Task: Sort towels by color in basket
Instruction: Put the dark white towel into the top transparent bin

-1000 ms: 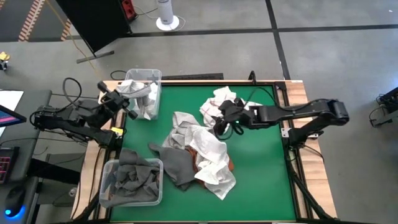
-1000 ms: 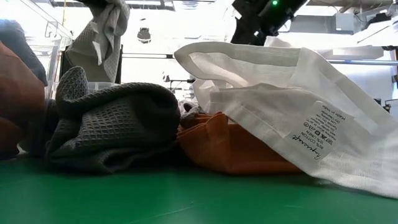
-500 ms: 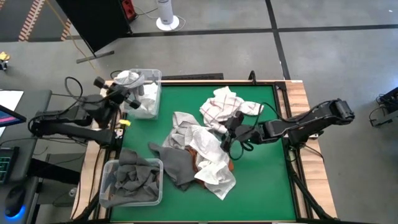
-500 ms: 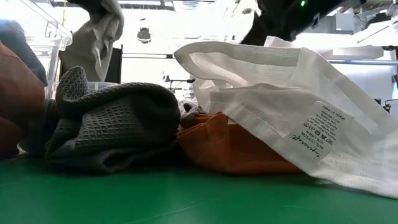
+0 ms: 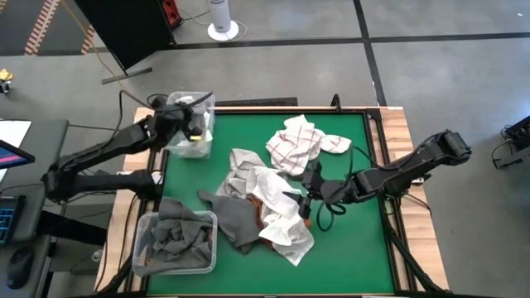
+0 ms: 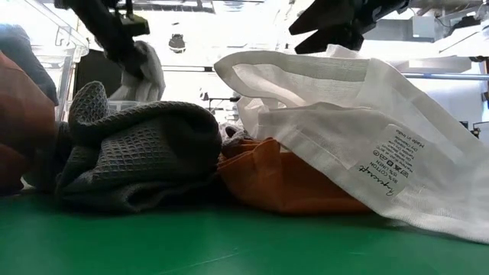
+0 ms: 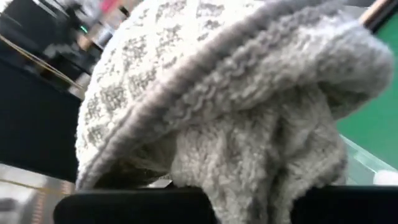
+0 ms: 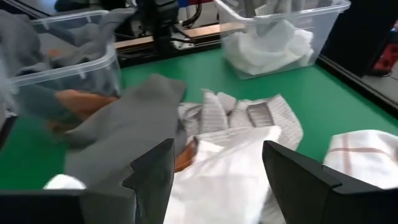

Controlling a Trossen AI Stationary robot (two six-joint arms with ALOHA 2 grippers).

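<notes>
Mat (image 5: 348,248), green, is covering the table and serving as the landmark. Pile of towels is lying at the mat's middle: a white towel (image 5: 277,203) on top, a grey towel (image 5: 233,217) on the pile's side toward the left arm, and a rust-orange towel (image 6: 283,183) showing from under the white one. In the low view the white towel (image 6: 359,145) is draping over the orange one, with the grey waffle towel (image 6: 130,153) just beside it. A checked towel (image 5: 294,142) is lying apart from the pile, toward the mat's far edge.

Two clear bins are standing at the mat's left edge. The far bin (image 5: 203,101) is holding white and checked cloth. The near bin (image 5: 147,222) is holding grey cloth, with some orange showing low in it in the right wrist view.

Left gripper (image 5: 184,126) is sitting over the far bin. In its wrist view a grey-and-white knit cloth (image 7: 236,93) is filling the frame, hanging over the fingers; the fingers are pinching it.

Right gripper (image 5: 308,199) is hovering high at the pile's right side, just beside the white towel. Its fingers (image 8: 298,174) are spread wide, with nothing between them.
</notes>
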